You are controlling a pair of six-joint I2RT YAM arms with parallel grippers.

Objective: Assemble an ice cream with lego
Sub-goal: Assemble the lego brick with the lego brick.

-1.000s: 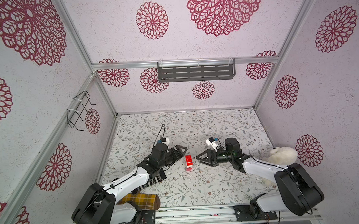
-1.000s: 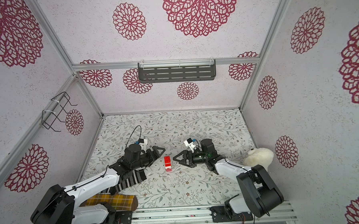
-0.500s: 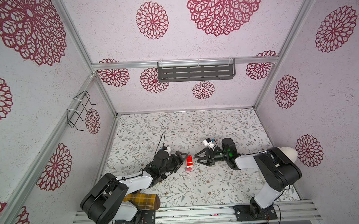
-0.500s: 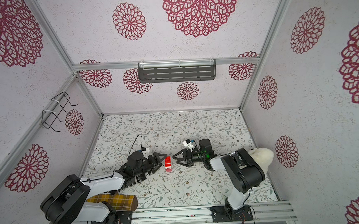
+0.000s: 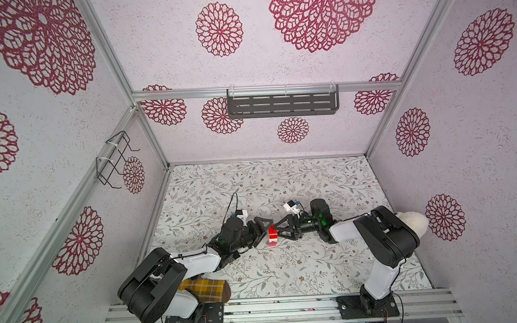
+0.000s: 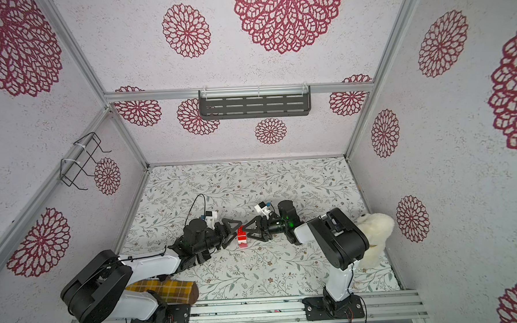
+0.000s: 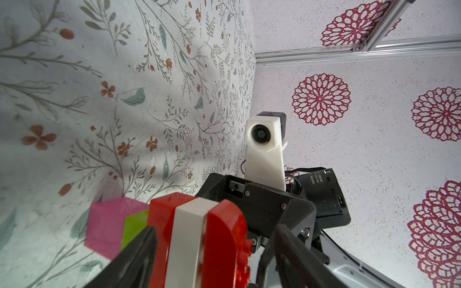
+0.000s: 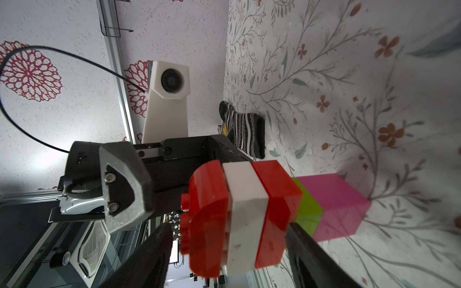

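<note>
The ice cream (image 5: pixel 273 235) (image 6: pixel 242 237) stands upright on the floral table, red, white and red layers on a lime-green and pink stem (image 8: pixel 331 207). My left gripper (image 5: pixel 265 232) (image 6: pixel 235 233) reaches in from the left and my right gripper (image 5: pixel 280 234) (image 6: pixel 250 233) from the right, both low over the table. In the left wrist view the left gripper (image 7: pixel 217 251) is open and straddles the red-white-red layers (image 7: pixel 189 237), with a gap on the stud side. In the right wrist view the right gripper (image 8: pixel 230 251) is open around the same layers (image 8: pixel 244 214), also with a gap by the studs.
A striped sock (image 8: pixel 243 129) lies behind the left arm. A yellow plaid sock (image 5: pixel 204 287) lies by the left arm's base. A white plush toy (image 5: pixel 413 224) sits at the right wall. A dark shelf (image 5: pixel 281 104) hangs on the back wall, a wire rack (image 5: pixel 113 159) on the left wall.
Both arms have folded lower and both grippers have closed in on the ice cream from either side. Their jaws have narrowed. The ice cream has stayed in place.
</note>
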